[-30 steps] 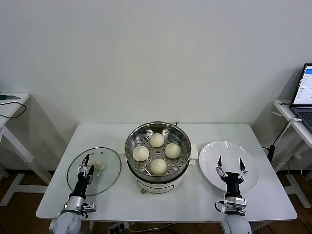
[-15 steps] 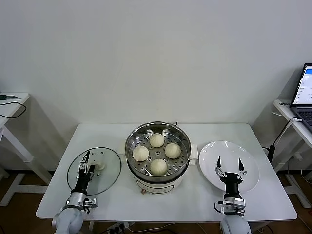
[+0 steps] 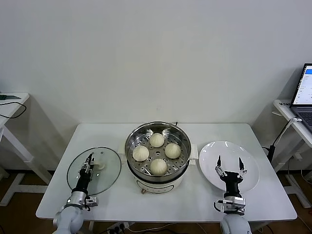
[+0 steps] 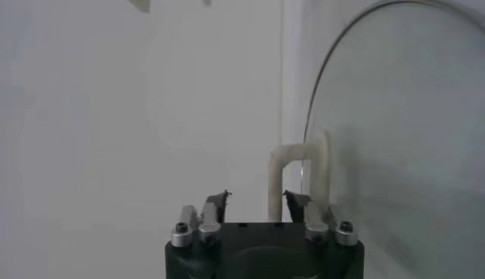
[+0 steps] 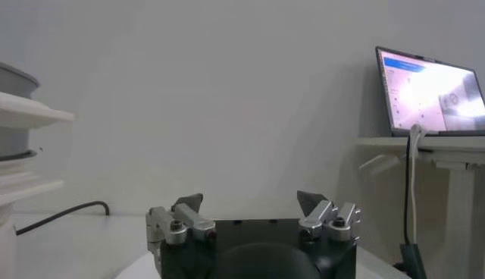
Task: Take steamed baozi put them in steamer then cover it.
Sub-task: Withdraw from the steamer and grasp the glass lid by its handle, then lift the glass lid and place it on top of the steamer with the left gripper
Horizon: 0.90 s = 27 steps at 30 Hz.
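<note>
Several cream-white baozi (image 3: pixel 156 140) lie on the perforated tray inside the steel steamer (image 3: pixel 130 142) at the table's middle. The glass cover (image 3: pixel 106 174) lies flat on the table to its left, and the left wrist view shows its pane (image 4: pixel 402 114) and cream handle (image 4: pixel 300 155). My left gripper (image 3: pixel 90 157) (image 4: pixel 256 197) is down at that handle. Its jaws are partly closed around one leg of the handle, with a gap still showing on one side. My right gripper (image 3: pixel 229 165) (image 5: pixel 250 201) stands open above the white plate (image 3: pixel 249 155), holding nothing.
The steamer's white side handle (image 3: pixel 193 152) juts toward the plate. A laptop (image 3: pixel 305 90) (image 5: pixel 428 91) sits on a side table at far right, and another small table (image 3: pixel 12 100) stands at far left. A dark cable (image 5: pixel 68 212) trails behind the steamer.
My left gripper's fingers have narrowed from wide open around the cover's handle, and the arm has shifted slightly. The right arm, the baozi and the cover have not moved.
</note>
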Tool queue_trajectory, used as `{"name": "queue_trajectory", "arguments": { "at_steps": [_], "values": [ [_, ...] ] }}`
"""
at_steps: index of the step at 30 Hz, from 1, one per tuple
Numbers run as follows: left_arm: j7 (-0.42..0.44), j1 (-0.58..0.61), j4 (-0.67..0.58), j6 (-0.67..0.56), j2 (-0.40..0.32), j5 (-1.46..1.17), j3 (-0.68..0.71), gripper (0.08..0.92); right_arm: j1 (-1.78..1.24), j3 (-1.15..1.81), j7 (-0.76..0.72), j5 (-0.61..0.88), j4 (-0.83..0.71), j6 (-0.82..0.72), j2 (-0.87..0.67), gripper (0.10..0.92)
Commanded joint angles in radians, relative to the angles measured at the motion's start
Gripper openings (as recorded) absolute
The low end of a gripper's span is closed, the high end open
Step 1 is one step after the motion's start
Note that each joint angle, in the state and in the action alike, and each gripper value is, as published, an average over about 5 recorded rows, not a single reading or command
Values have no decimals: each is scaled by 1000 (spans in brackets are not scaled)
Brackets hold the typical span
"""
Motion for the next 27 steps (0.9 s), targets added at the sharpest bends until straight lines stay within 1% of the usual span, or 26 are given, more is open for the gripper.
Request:
{"name": "queue_trajectory", "arguments": {
  "at_steps": [1, 7, 11, 14, 18, 23, 27],
  "values": [
    [3, -6, 10, 1, 0, 1, 2, 376, 0, 0, 1, -2, 1, 0, 3, 823],
    [1, -2, -5, -3, -1, -1, -1, 216, 0, 0, 1, -3, -1, 2, 6, 823],
    [-1, 16, -61, -9, 8, -14, -19, 187, 0, 0, 1, -4, -1, 2, 5, 823],
    [3, 48, -156, -6, 26, -41, -45, 187, 1, -1, 0, -4, -2, 3, 5, 823],
    [28, 95, -317, 14, 64, -96, -101, 187, 2, -2, -1, -4, -3, 4, 6, 823],
    [90, 130, -537, 69, 101, -157, -177, 187, 3, -2, -2, -3, -4, 6, 8, 823],
    [154, 147, -698, 135, 123, -189, -169, 187, 2, 0, -2, -2, -4, 6, 8, 823]
  ]
}}
